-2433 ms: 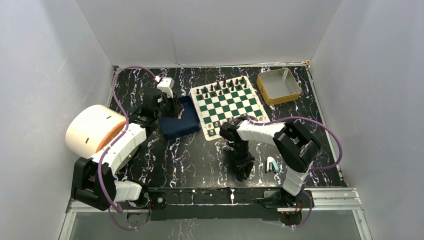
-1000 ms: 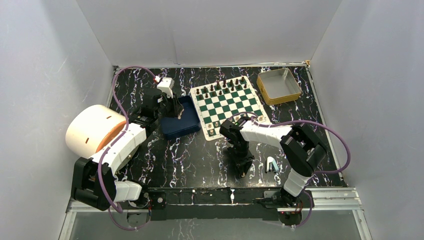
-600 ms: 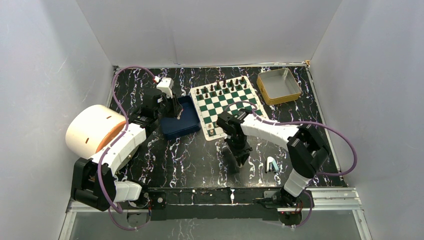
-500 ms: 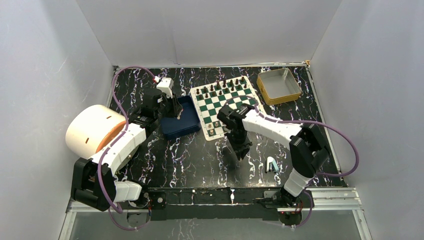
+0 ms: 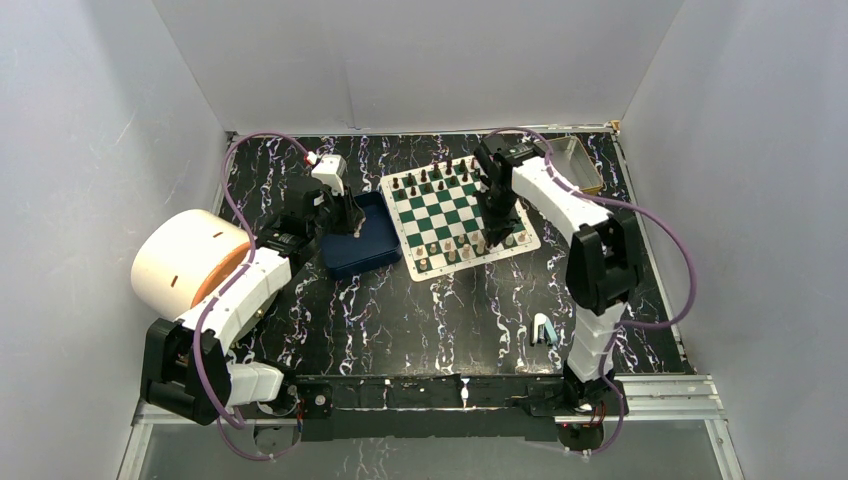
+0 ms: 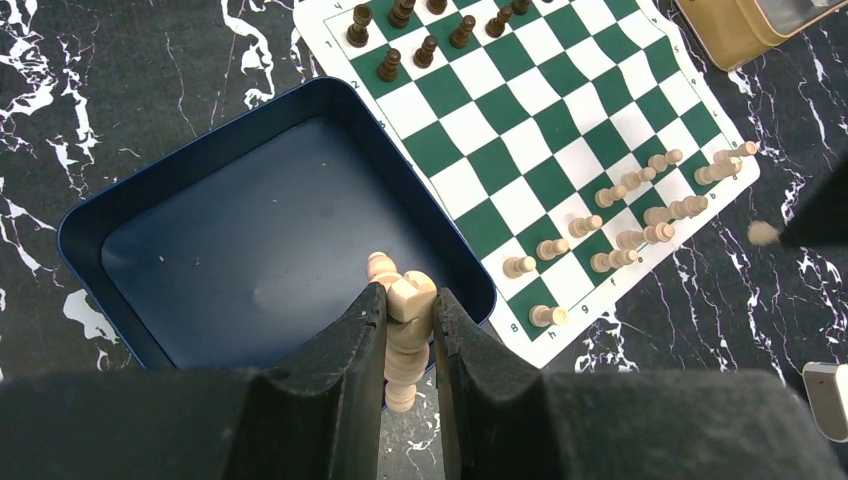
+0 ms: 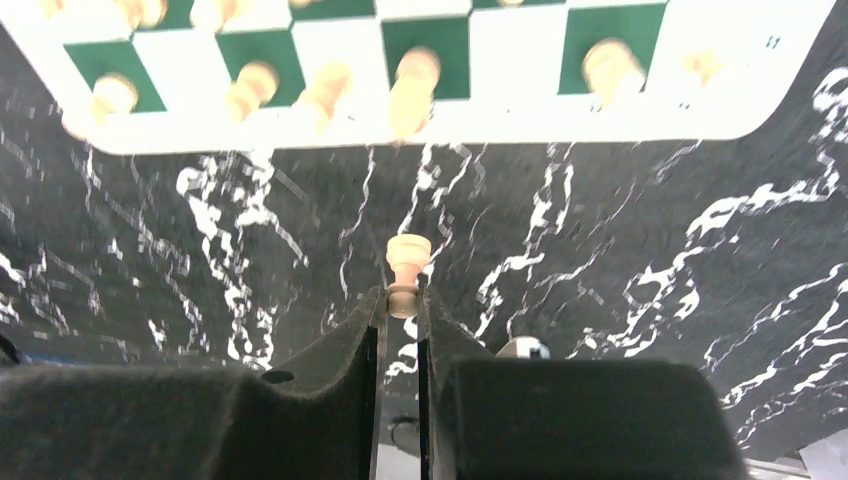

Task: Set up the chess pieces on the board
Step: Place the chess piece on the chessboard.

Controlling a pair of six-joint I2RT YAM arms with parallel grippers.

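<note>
Standing inside pale grey walls [image 5: 420, 60], a black, white-veined table [image 5: 400, 310] carries at the left of the overhead view a cream cylinder [image 5: 180, 258] and a blue tray [image 6: 230, 240], over whose edge the left gripper [image 6: 405, 310] pinches a cream chess figure [image 6: 410, 293]. At centre lies the board [image 5: 450, 212], with cream chess pieces [image 6: 659, 233] in its lower rows and dark pieces [image 5: 440, 175] in its upper rows. Right of centre the right gripper [image 7: 400, 300] is clamped narrowly on a cream pawn [image 7: 407, 255], and a yellow-rimmed tin [image 5: 585, 170] sits at upper right.
</note>
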